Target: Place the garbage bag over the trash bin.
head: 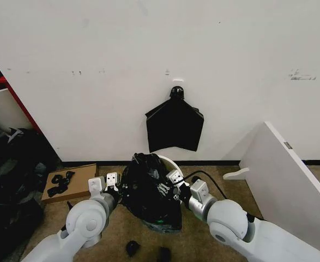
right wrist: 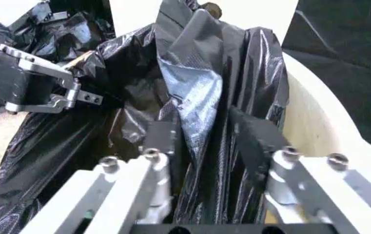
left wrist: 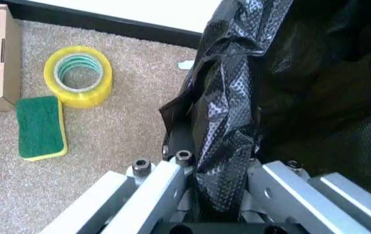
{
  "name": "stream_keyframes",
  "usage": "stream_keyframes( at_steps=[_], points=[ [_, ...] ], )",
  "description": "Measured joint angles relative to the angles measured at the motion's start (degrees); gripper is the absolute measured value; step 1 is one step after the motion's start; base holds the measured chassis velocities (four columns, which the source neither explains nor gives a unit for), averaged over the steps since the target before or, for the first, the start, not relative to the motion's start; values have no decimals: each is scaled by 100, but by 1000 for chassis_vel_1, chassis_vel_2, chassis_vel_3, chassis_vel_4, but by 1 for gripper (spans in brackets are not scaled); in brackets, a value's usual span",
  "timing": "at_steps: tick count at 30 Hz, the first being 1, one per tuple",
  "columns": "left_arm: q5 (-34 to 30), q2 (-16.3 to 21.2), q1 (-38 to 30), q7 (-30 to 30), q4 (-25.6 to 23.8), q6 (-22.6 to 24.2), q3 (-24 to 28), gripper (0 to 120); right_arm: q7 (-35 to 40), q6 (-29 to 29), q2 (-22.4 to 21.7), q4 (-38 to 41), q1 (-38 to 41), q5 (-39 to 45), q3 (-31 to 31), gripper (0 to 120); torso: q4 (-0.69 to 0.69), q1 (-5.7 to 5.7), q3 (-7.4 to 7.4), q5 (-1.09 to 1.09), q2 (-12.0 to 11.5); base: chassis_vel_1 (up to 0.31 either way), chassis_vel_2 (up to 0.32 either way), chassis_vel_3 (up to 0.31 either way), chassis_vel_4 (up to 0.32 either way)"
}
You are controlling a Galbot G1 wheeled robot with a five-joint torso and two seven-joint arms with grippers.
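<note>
The glossy black garbage bag is draped over the white trash bin, hiding most of it; a strip of rim shows at the back. My left gripper holds the bag's left side. In the left wrist view, a crinkled fold of the bag is pinched in the left gripper. My right gripper is closing on the bag's right side. In the right wrist view, the right gripper is not yet shut on a fold of bag, right beside the bin's inner wall.
A flat black bundle hangs on the wall behind. A slanted white board leans at the right. On the carpet by the left arm lie a cardboard box, a yellow tape roll and a green sponge. Dark clutter fills the far left.
</note>
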Motion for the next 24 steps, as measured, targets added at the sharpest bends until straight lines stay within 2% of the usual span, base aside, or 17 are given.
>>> stream_keyframes(
  at_steps=[4,8,9,24],
  points=[
    [22,3,16,15,-10,0,-2,1,33,2,29,0,21,2,-10,9,0,0,0,0,0,0,0,0,0],
    [26,3,16,16,-11,0,-3,1,38,4,28,0,21,1,-9,6,0,0,0,0,0,0,0,0,0],
    [39,9,28,34,-20,0,-14,1,82,24,16,0,4,-3,12,0,0,0,0,0,0,0,0,0,0],
    [529,190,204,521,-30,-136,-87,1,739,225,-251,-320,162,27,436,0,0,0,0,0,0,0,0,0,0]
  ],
)
